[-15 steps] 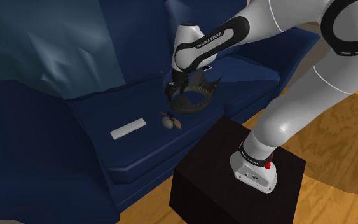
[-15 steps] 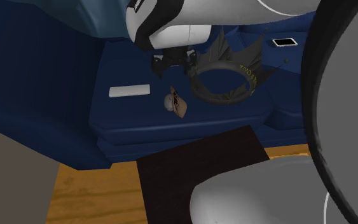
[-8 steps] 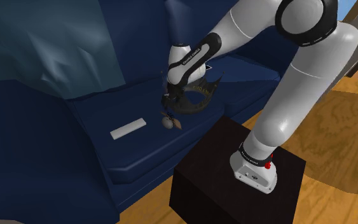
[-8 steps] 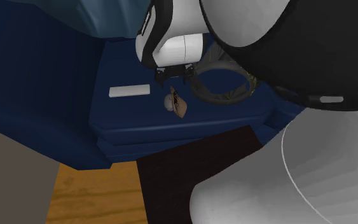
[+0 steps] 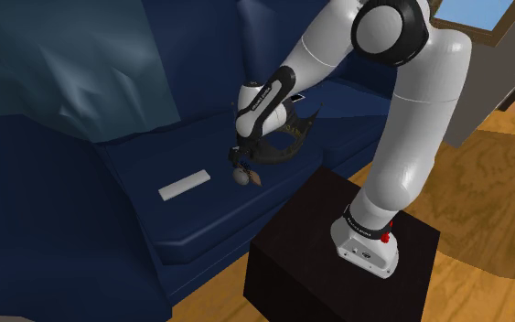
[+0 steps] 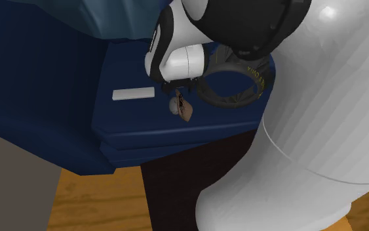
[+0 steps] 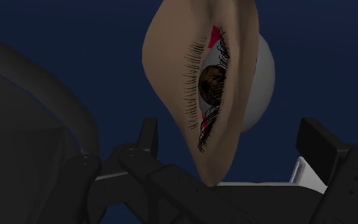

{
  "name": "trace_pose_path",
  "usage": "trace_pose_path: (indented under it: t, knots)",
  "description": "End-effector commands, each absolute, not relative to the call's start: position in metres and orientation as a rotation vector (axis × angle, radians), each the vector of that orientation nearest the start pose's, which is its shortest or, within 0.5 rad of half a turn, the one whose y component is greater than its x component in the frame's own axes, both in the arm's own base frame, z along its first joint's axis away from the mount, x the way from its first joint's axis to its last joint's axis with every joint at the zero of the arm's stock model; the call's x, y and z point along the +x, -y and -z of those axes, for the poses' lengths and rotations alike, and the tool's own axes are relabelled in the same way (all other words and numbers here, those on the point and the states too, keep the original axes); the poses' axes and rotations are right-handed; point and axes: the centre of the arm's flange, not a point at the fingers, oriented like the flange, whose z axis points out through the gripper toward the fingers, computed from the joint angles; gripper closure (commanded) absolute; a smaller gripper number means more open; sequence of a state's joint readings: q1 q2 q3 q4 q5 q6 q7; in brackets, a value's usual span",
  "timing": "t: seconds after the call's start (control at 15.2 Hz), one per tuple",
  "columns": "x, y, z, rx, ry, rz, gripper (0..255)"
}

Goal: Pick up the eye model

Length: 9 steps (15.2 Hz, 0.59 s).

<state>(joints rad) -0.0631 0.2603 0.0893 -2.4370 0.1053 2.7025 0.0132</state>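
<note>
The eye model [image 5: 243,175] is a tan eyelid shell with lashes, a brown iris and a white ball behind it. It lies on the dark blue sofa seat [image 5: 200,215]. In the wrist view the eye model [image 7: 215,83] looms close, its lower tip reaching down between the two black fingers [image 7: 147,137], which stand apart and do not touch it. My gripper [image 5: 241,162] hangs open just above the eye. From the second exterior view the gripper [image 6: 176,88] sits right over the eye model [image 6: 183,108].
A black crown [image 5: 285,137] rests on the seat right beside the eye, behind the gripper. A flat white bar [image 5: 184,186] lies further toward the shoulder view's left. The black stand [image 5: 337,247] is in front of the sofa on a wooden floor.
The arm has swung down and toward the eye model. The gripper dropped from beside the crown to just above the eye. Nothing on the seat has moved.
</note>
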Motion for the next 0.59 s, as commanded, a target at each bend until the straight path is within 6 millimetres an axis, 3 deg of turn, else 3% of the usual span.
trace_pose_path:
  t: [0.0,0.2,0.26,0.53]
  knots:
    - [0.4883,-0.0107,-0.1893,-3.071,-0.131,0.007,0]
    - [0.4883,-0.0107,-0.1810,-3.071,-0.131,0.007,0]
    - [0.4887,-0.0104,-0.1811,-3.071,-0.131,0.007,255]
    - [0.4889,-0.0109,-0.1809,-3.071,-0.131,0.007,255]
